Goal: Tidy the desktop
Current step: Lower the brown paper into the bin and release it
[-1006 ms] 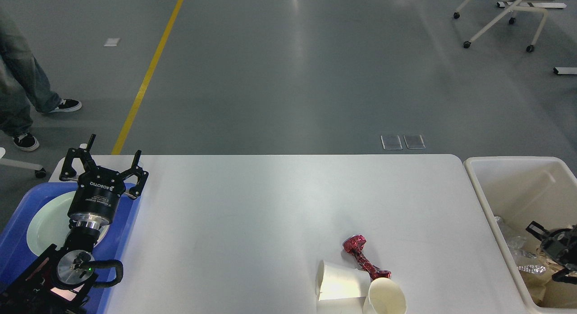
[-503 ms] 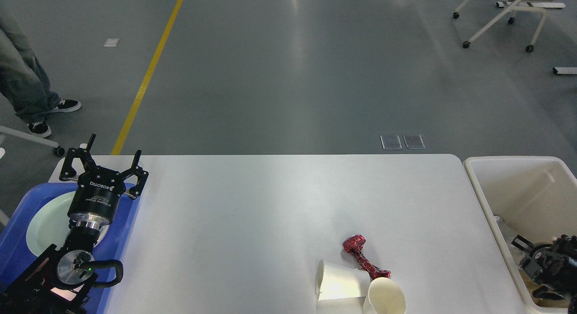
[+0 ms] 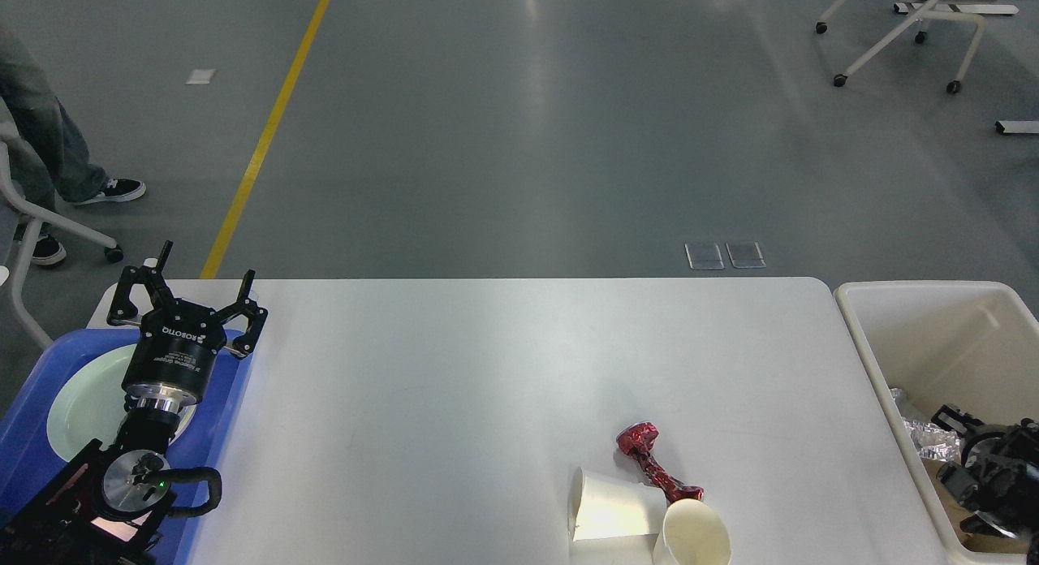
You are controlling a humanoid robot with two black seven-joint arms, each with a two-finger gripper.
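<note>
The left claw (image 3: 185, 293) is held wide open, empty, above the tabletop's (image 3: 487, 370) far left corner. The right claw (image 3: 978, 459), low inside the bin (image 3: 860, 321), cannot be judged.

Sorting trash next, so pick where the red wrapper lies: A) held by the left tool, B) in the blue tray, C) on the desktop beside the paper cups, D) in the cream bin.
C: the red wrapper lies on the desktop, touching the tipped paper cups.
</note>
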